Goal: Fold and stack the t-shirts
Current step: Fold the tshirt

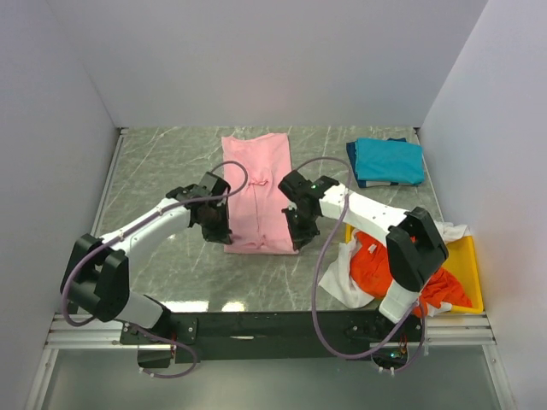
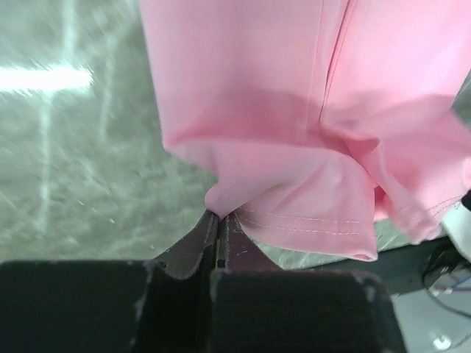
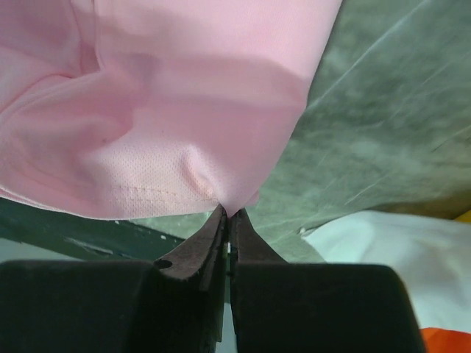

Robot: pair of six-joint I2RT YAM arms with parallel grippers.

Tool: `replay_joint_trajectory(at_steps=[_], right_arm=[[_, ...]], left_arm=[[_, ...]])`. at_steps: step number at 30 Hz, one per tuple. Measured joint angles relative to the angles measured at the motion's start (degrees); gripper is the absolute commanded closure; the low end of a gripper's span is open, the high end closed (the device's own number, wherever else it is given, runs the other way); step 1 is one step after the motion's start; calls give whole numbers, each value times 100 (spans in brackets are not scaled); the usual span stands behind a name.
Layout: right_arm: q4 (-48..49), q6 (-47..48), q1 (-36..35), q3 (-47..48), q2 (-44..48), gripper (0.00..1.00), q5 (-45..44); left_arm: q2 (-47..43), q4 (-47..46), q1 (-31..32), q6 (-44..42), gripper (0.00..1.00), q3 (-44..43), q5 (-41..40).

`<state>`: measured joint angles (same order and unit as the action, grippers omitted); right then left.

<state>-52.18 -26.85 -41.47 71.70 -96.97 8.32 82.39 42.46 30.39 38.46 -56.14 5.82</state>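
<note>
The light pink t-shirt (image 1: 256,192) lies as a long strip on the table's middle. My left gripper (image 1: 219,232) is shut on its near left corner, which shows in the left wrist view (image 2: 294,132). My right gripper (image 1: 298,235) is shut on its near right corner, which shows in the right wrist view (image 3: 162,110). Both near corners are pinched at the fingertips. The teal-blue t-shirt (image 1: 389,160) lies folded at the back right. The orange-red t-shirt (image 1: 385,273) and the white t-shirt (image 1: 342,278) are crumpled in and beside the yellow tray (image 1: 468,265).
The yellow tray stands at the front right, close to the right arm's base. White walls close the table at the left, back and right. The table's dark front rail (image 1: 282,325) runs along the near edge.
</note>
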Motion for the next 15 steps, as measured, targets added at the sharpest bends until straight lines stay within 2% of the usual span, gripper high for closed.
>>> replay_joint_trajectory(at_steps=[15], right_arm=[[-247, 273, 675, 2225, -1320, 100, -452]], left_arm=[[1091, -365, -938, -402, 100, -1145, 57]])
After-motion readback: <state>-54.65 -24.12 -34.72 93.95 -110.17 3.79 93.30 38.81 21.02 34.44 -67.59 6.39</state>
